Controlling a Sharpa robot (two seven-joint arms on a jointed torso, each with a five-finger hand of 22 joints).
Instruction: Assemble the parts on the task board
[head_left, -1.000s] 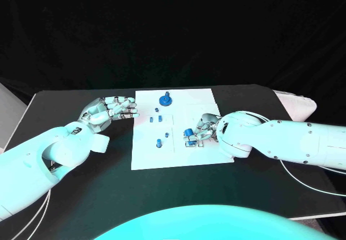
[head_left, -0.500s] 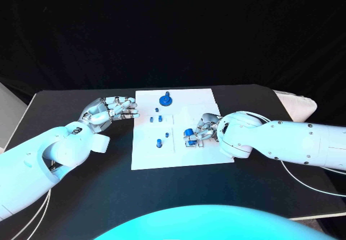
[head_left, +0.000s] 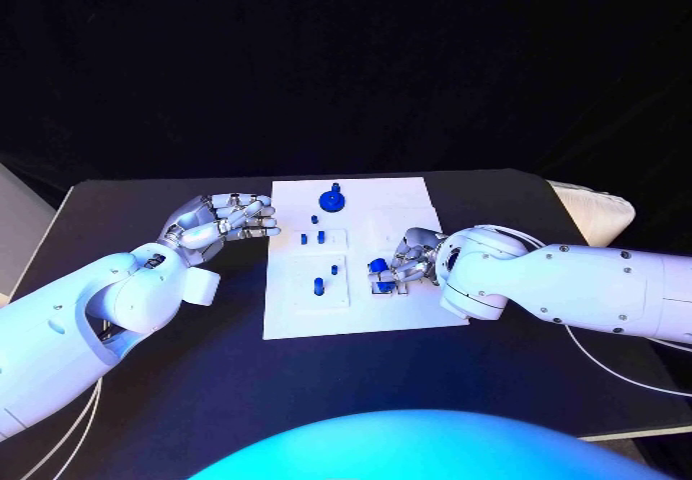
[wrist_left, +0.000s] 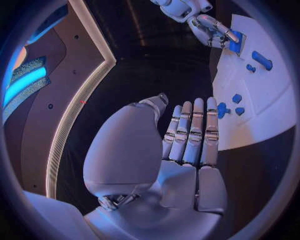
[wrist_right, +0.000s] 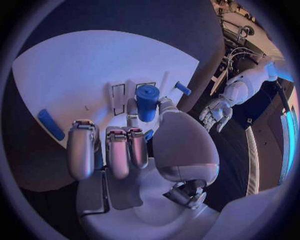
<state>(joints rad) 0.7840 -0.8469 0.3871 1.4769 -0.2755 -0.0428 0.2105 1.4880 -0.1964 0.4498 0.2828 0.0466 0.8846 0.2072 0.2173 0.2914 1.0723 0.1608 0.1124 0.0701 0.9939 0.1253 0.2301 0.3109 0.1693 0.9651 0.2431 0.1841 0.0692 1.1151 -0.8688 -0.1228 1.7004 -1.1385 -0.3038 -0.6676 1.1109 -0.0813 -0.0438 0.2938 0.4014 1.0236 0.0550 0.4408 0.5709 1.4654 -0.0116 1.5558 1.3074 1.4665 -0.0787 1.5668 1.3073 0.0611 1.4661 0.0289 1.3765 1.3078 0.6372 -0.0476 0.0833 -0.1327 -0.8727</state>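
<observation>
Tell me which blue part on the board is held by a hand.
The blue cylinder in the right hand, held upright between thumb and fingers. The other blue parts, like the round one at the board's far edge, sit untouched.

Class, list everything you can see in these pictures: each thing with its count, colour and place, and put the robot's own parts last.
Table: one, black, under everything.
Task board: one, white, at the table's middle.
Round part: one, blue, with a short peg on top, at the board's far end.
Small parts: several, blue, scattered over the board's middle.
Cylinder part: one, blue, held in the right hand's fingers.
Left hand: one, silver, over the table beside the board's left edge, holding nothing.
Right hand: one, silver, over the board's right side, gripping the cylinder part.
</observation>
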